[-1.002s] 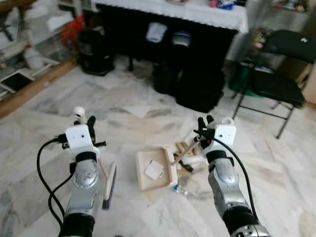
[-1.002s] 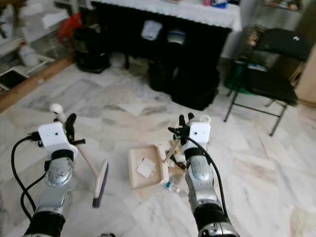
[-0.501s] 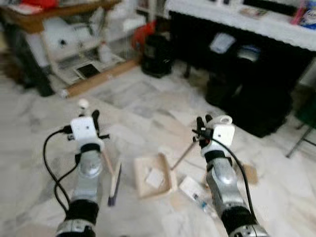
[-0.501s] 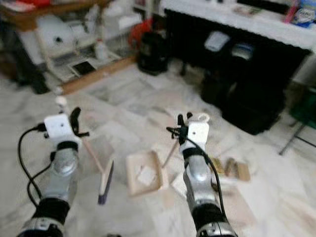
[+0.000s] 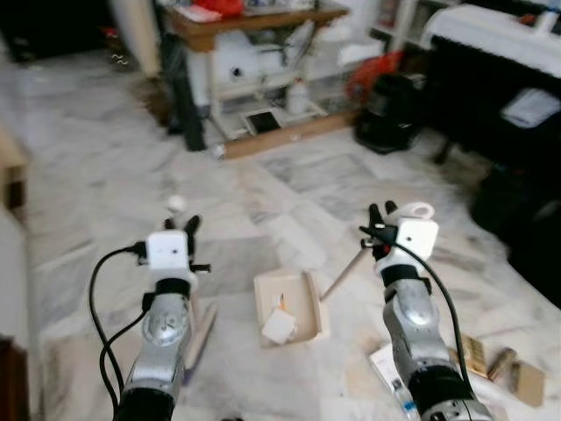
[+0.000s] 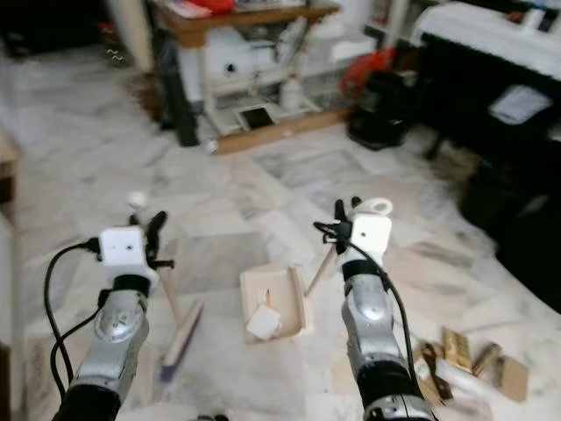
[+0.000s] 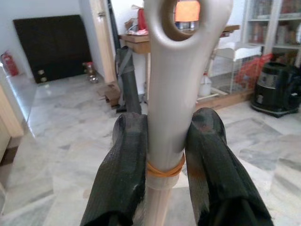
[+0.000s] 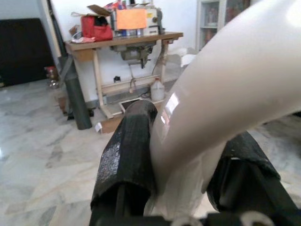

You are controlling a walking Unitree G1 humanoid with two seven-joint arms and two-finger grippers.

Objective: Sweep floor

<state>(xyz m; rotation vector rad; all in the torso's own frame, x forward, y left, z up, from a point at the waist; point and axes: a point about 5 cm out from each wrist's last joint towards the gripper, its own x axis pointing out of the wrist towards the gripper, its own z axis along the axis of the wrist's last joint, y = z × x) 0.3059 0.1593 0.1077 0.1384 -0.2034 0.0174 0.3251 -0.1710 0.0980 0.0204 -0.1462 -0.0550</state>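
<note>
- Nearest the camera, both silver arms reach forward over the marble floor [image 5: 88, 175], their lower ends cut off by the picture's edge.
- Left tool [image 7: 165, 141] is clenched on the pale handle of the broom [image 6: 180, 338]; the wrist view shows the two black fingers [image 7: 123, 174] pressing the handle from both sides, with an orange band round it just at the grip and a hanging hole at its top end.
- Broom's head lies on the floor just beside the left arm, partly hidden behind it in the left eye view and plainer in the right eye view.
- Right tool [image 8: 188, 155] is clenched on the white looped handle of the dustpan [image 5: 289, 303]; its thin stick slants down from the tool to the pan.
- Between the two arms the dustpan sits on the floor, with a white scrap of paper [image 5: 279, 326] at its near edge; whether the scrap lies inside or half over the lip is hard to tell.
- By the right arm, small brown and white bits of litter [image 6: 460, 355] lie scattered, blurred and partly hidden by the arm.
- Farther off stands a wooden bench [image 5: 254, 17] with a white plastic jug [image 5: 296, 95] beneath it.
- Beside that, a black appliance [image 5: 390, 123] and a dark cloth-covered table [image 6: 491, 53], cut off at the edge.
</note>
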